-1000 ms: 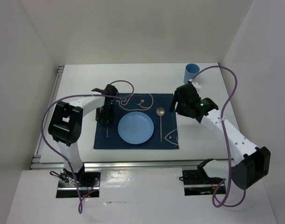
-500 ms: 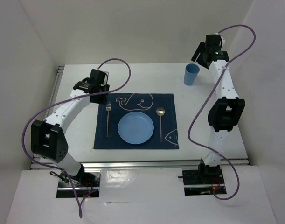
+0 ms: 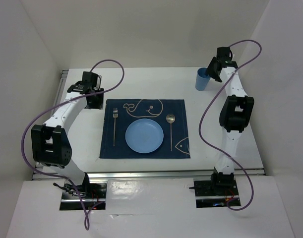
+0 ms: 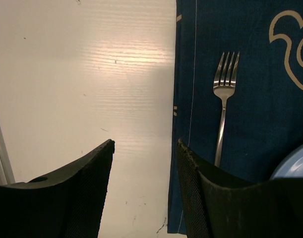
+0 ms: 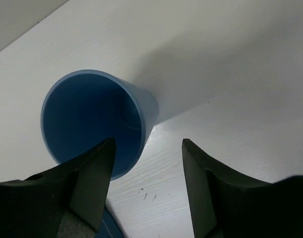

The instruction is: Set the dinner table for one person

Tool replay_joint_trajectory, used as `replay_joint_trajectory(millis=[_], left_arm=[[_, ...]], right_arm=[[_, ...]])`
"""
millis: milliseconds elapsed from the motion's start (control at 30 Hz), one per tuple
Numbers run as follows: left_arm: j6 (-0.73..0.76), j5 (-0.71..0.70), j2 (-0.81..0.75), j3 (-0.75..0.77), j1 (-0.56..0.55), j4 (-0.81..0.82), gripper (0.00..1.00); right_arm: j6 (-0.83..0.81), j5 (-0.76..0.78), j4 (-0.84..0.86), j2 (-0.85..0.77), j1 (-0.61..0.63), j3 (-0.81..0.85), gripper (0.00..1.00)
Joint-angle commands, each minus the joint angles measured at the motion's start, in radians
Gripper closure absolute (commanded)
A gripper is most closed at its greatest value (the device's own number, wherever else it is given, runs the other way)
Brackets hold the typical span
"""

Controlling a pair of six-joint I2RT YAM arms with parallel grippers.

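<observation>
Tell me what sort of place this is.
Probably a robot test cell, not a dining room: a white table with metal rails, boxed in by white walls, a left arm and right arm bolted at its near edge, and one plate on a placemat.

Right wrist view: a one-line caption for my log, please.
Open right gripper over the rim of an upright, empty blue cup on the white table.

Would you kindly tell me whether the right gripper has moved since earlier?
Yes. The right gripper moved from the right edge of the navy placemat toward the far right, now beside the blue cup.
</observation>
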Motion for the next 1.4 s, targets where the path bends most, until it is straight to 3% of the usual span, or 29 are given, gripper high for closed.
replay_joint_trajectory(millis=[0,33,67,133,167,200,333,567,900,1367], left_arm=[[-0.012,0.043,0.028,0.033,0.007,-0.008,0.39],[-0.012,0.053,0.028,0.033,0.007,-0.019,0.39],[-0.003,0.053,0.028,0.043,0.007,-0.028,0.39],[-0.003,0.053,0.028,0.034,0.007,-0.028,0.39],[-0.003,0.053,0.016,0.033,0.007,-0.028,0.39],[-0.003,0.053,0.007,0.024,0.007,-0.019,0.39],[0.007,0.031,-0.004,0.004,0.007,-0.008,0.39],[0.045,0.031,-0.004,-0.014,0.016,-0.008,0.39],[0.045,0.086,0.017,0.004,0.016,-0.019,0.39],[0.045,0.086,0.026,-0.005,0.016,-0.019,0.39]], right_arm=[[-0.013,-0.009,0.155,0.015,0.002,-0.059,0.37],[-0.004,0.003,0.184,0.033,0.002,-0.059,0.42],[0.007,0.012,0.184,0.045,0.002,-0.030,0.60],[0.007,0.026,0.157,0.082,0.002,0.013,0.88],[-0.006,0.026,0.144,0.082,0.002,0.033,0.98],[-0.016,0.048,0.133,0.082,0.002,0.057,1.00],[-0.117,0.124,0.135,-0.050,0.037,-0.018,1.00],[-0.244,0.238,0.126,-0.307,0.271,-0.243,1.00],[-0.162,0.201,0.092,-0.275,0.437,-0.357,1.00],[-0.071,0.108,0.113,-0.274,0.437,-0.480,1.00]])
